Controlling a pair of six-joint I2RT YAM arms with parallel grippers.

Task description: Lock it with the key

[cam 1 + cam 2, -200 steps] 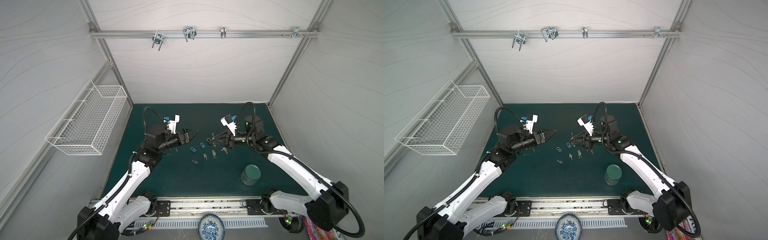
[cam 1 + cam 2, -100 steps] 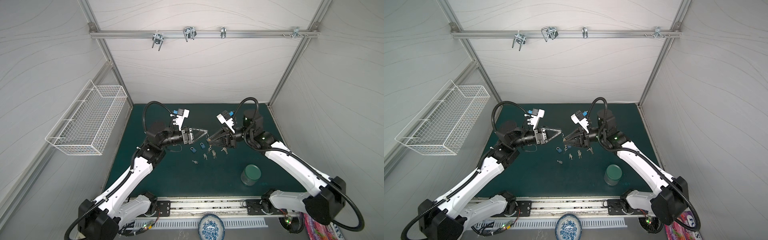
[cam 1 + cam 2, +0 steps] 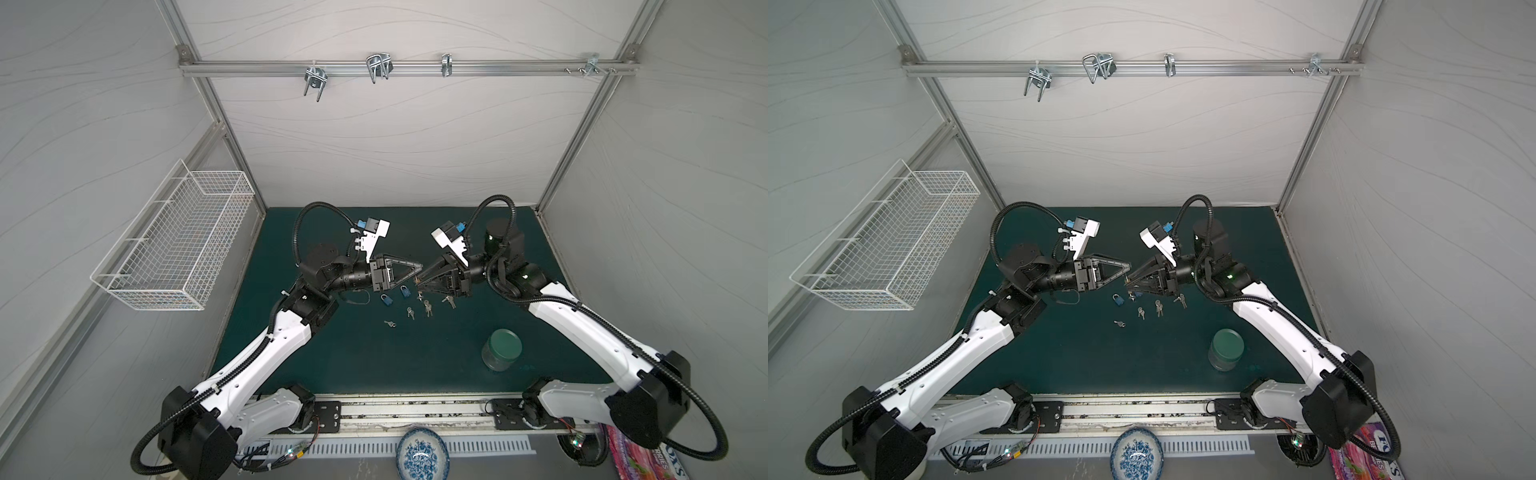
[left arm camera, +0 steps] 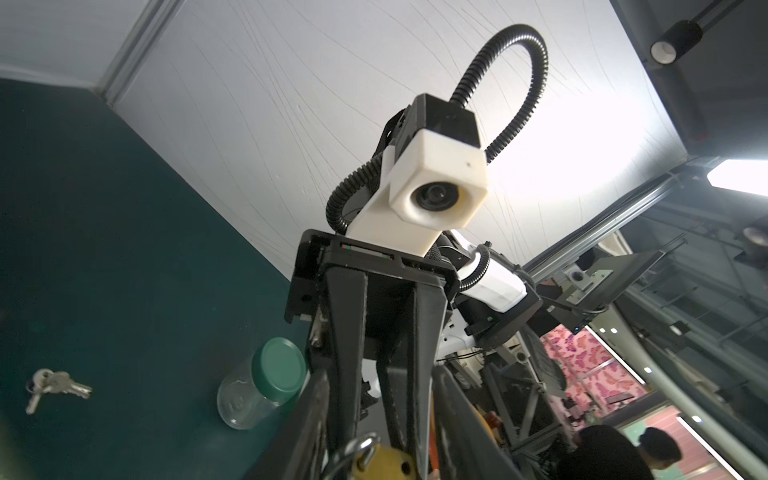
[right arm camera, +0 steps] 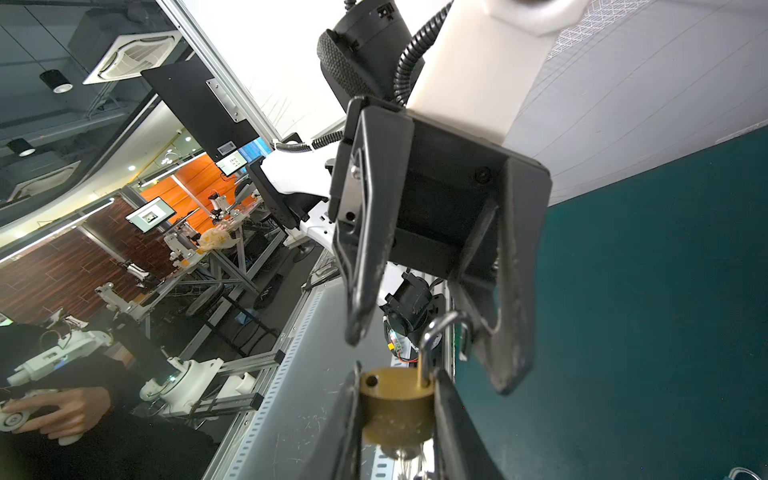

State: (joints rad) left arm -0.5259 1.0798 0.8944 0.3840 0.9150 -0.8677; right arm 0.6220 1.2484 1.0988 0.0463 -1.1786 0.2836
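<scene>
Front edge: blue-and-white bowl (image 3: 422,455), off the mat, in front of the arm rail.

On the green mat (image 3: 374,365): jar with green lid (image 3: 501,349) upright on the right side, well apart from the rest.

Further back, mid-mat: loose keys (image 3: 427,307) in a few small bunches. Two blue padlocks (image 3: 386,299) lie just beside them, near each other but not touching.

Above that cluster the two grippers meet tip to tip, off the mat.
- Right gripper (image 3: 419,284): clamped on the brass padlock (image 5: 395,409), body pinched between its fingers. The shackle (image 5: 424,353) is sprung open and points toward the left gripper (image 3: 419,266).
- Left gripper: jaws apart, straddling the shackle. The shackle sits between its fingers (image 5: 515,311), close against one with a clear gap to the other. Can't tell whether it touches the near finger.
- Something silvery hangs under the padlock body in the right wrist view, too blurred to call.
- In both top views the brass padlock is mostly hidden by the fingertips.

Beyond: white wire basket (image 3: 174,245) on the left wall, metal hooks (image 3: 378,68) on the rail across the back wall.
</scene>
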